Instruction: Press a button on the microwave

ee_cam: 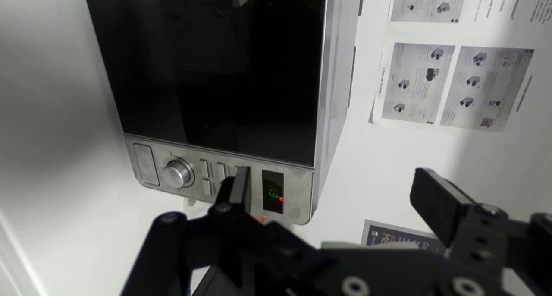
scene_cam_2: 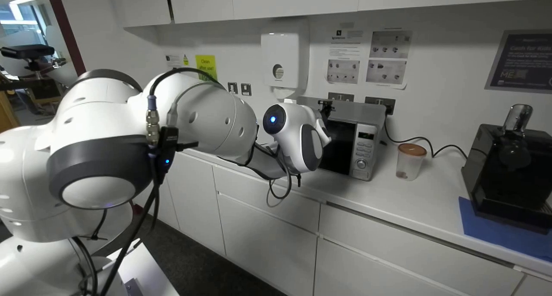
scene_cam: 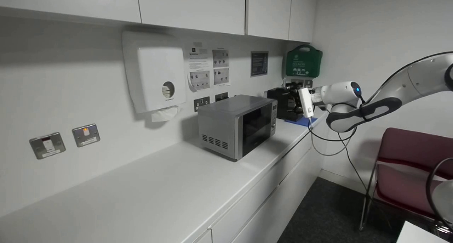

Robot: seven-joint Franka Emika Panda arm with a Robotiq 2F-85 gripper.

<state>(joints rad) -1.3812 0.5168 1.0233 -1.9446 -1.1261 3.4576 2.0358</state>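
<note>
The silver-grey microwave stands on the counter with its door shut, in both exterior views (scene_cam: 221,126) (scene_cam_2: 365,153) and in the wrist view (ee_cam: 215,80). Its control panel has a round knob (ee_cam: 177,173), several small buttons (ee_cam: 221,171) and a dark display (ee_cam: 273,191) with green characters and a red light. My gripper (ee_cam: 332,173) is open and empty. In the wrist view its left finger overlaps the panel beside the display and hides some buttons; the right finger is over the wall. In an exterior view the gripper (scene_cam: 293,94) is apart from the microwave. Contact is not visible.
A black machine (scene_cam_2: 509,175) stands on a blue mat (scene_cam_2: 496,229) farther along the counter. A clear tub with an orange lid (scene_cam_2: 412,151) stands between it and the microwave. A white dispenser (scene_cam: 159,73) hangs on the wall, under cabinets (scene_cam: 191,5).
</note>
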